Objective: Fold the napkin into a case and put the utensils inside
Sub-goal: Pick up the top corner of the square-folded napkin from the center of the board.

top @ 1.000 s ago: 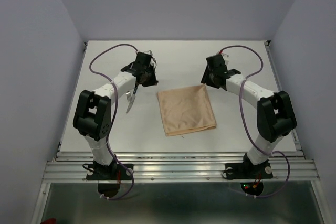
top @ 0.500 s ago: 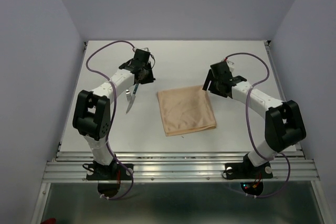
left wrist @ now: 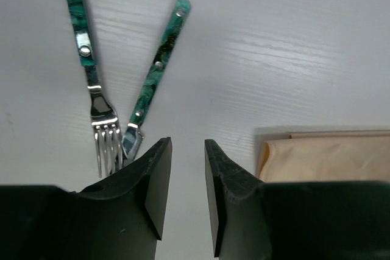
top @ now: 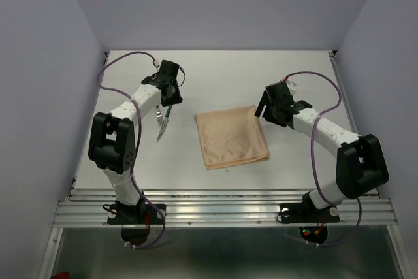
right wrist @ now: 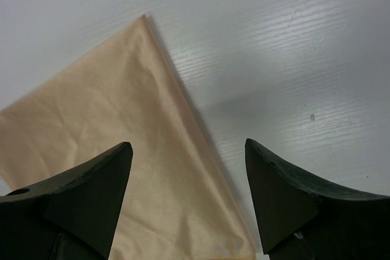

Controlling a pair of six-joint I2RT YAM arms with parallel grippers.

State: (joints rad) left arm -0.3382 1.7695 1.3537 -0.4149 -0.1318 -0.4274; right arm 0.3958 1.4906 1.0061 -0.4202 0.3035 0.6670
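The napkin [top: 232,137] lies folded flat as a peach-tan square at mid-table. Its far right corner shows in the right wrist view [right wrist: 122,144], and an edge shows in the left wrist view [left wrist: 329,156]. Two utensils lie left of it: a fork [left wrist: 91,83] and a knife [left wrist: 155,71] with dark green handles, their silvery ends [top: 160,127] showing beside my left arm. My left gripper [top: 170,95] hovers over them, its jaws narrowly open and empty [left wrist: 187,145]. My right gripper [top: 266,106] is wide open above the napkin's far right edge [right wrist: 189,150].
The white table [top: 222,73] is walled in by grey panels at the back and both sides. A metal rail [top: 222,210] runs along the near edge by the arm bases. Purple cables loop above each arm.
My left gripper has drifted left, away from the napkin, over the utensils. My right gripper has moved nearer and to the right, down to the napkin's far right corner. The napkin has not moved.
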